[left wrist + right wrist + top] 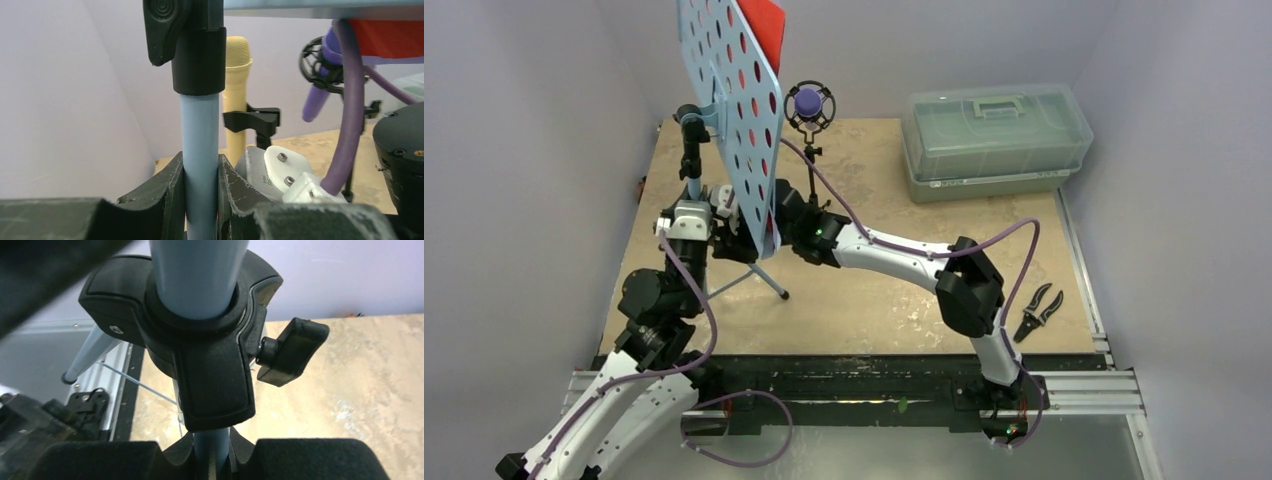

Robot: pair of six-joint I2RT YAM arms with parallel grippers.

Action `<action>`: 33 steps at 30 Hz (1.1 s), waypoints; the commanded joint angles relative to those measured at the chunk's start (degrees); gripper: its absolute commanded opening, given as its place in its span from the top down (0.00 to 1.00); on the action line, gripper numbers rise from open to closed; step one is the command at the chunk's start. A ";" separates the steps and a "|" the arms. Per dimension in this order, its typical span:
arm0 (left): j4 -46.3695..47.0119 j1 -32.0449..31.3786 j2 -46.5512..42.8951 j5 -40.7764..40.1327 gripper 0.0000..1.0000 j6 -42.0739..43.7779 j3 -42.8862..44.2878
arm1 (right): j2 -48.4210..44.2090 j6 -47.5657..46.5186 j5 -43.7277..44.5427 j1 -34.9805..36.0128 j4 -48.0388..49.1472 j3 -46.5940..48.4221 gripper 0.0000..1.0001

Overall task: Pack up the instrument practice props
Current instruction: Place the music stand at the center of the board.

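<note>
The left jaws, the higher pair, are clenched on the light-blue pole (pixel 199 135) of the music rest (pixel 729 110), just under its black collar (pixel 196 60). The right jaws are clenched on the thin shaft below the tripod hub (pixel 210 365), whose locking knob (pixel 291 351) sticks out sideways. The rest is held up off the worktop (pixel 874 300), with the red folder (pixel 767 22) on its far face.

With two grips on one pole, any mismatch between the arms would likely bend it or make one grip slip. Forcing the hub while the knob is tight could strain the legs (pixel 89 351). The tall panel looks top-heavy, so a tilt may spill the folder or swing the panel into the purple microphone (pixel 809 102) just beside it. The cream microphone (pixel 236 75) in its black holder (pixel 252 119) stands beyond. The plastic box (pixel 994 135) is well apart.
</note>
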 commanded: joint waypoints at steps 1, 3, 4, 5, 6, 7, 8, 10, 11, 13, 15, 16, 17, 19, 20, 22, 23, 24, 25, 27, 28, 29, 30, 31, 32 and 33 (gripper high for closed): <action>11.74 -1.19 1.04 3.79 1.00 3.20 0.22 | 3.86 -7.26 9.72 -0.78 2.81 10.22 1.00; 12.93 -1.18 1.34 2.51 1.00 3.77 -0.63 | 5.18 -8.41 10.32 -0.91 2.52 11.73 1.00; 13.58 -1.23 1.35 2.07 1.00 3.95 -1.16 | 5.57 -8.99 10.69 -0.92 2.55 12.07 1.00; 13.95 -1.23 1.35 1.61 1.00 3.97 -1.67 | 5.90 -9.34 11.05 -0.98 2.53 12.34 1.00; 14.15 -1.24 1.35 1.03 1.00 3.99 -2.12 | 6.10 -9.90 11.31 -1.00 2.40 12.54 1.00; 14.41 -1.19 1.47 0.53 1.00 4.11 -2.50 | 6.20 -10.51 11.57 -1.00 2.28 12.60 1.00; 14.57 -1.24 1.58 -0.14 1.00 4.23 -2.90 | 6.32 -10.83 11.79 -1.21 2.12 12.60 1.00; 15.10 -1.24 1.69 -2.15 1.00 4.62 -3.83 | 6.21 -11.70 11.98 -1.51 1.64 12.60 1.00; 15.53 -1.20 1.70 -3.47 1.00 4.87 -4.33 | 6.15 -12.18 12.13 -1.65 1.53 12.54 1.00; 16.82 -1.18 1.78 -6.22 1.00 5.40 -5.29 | 6.12 -13.03 12.33 -2.00 1.16 12.49 1.00; 18.05 -1.06 2.29 -8.37 1.00 5.80 -6.07 | 6.27 -13.74 12.36 -2.30 0.70 12.56 1.00; 18.54 -0.92 2.92 -9.24 1.00 5.81 -6.14 | 6.47 -14.15 12.36 -2.39 0.38 12.60 1.00; 18.89 -0.69 3.52 -9.84 1.00 5.83 -6.14 | 6.63 -14.32 12.25 -2.45 0.15 12.60 1.00; 19.98 0.10 4.79 -10.96 1.00 5.56 -6.28 | 7.08 -14.71 11.74 -2.50 -0.53 12.75 1.00; 20.51 0.67 5.40 -11.39 1.00 5.15 -6.42 | 7.32 -14.92 11.56 -2.50 -0.93 12.90 1.00; 21.44 2.11 6.49 -11.85 1.00 3.78 -6.85 | 7.78 -15.55 11.44 -2.67 -1.47 13.40 1.00; 21.86 2.77 6.97 -11.89 1.00 3.16 -7.05 | 8.05 -15.75 11.48 -2.86 -1.58 13.66 1.00; 21.97 3.83 7.53 -11.78 1.00 2.37 -7.18 | 8.42 -15.79 11.36 -3.12 -1.67 13.85 1.00; 22.02 4.51 7.99 -11.50 1.00 1.66 -7.15 | 8.67 -15.89 11.20 -3.31 -1.90 14.10 1.00; 22.06 5.69 9.12 -11.29 1.00 0.34 -7.20 | 9.22 -16.08 10.55 -3.62 -1.95 14.35 1.00; 22.17 6.22 9.72 -11.33 1.00 -0.16 -7.22 | 9.45 -16.18 10.26 -3.76 -1.96 14.44 1.00; 22.30 6.75 10.23 -11.55 1.00 -0.99 -7.29 | 9.66 -16.19 10.03 -3.81 -1.96 14.45 1.00; 22.35 7.35 10.78 -11.81 1.00 -1.51 -7.36 | 9.84 -16.23 9.58 -3.88 -3.14 14.52 1.00; 22.66 7.90 11.33 -12.17 1.00 -1.96 -7.55 | 10.02 -16.25 8.85 -4.02 -3.44 14.47 1.00; 23.19 8.58 11.89 -12.72 1.00 -2.66 -7.93 | 10.08 -16.16 7.92 -4.19 -3.45 14.34 1.00; 23.38 9.29 12.44 -13.25 1.00 -3.44 -8.19 | 10.22 -16.00 7.18 -4.37 -3.49 14.28 1.00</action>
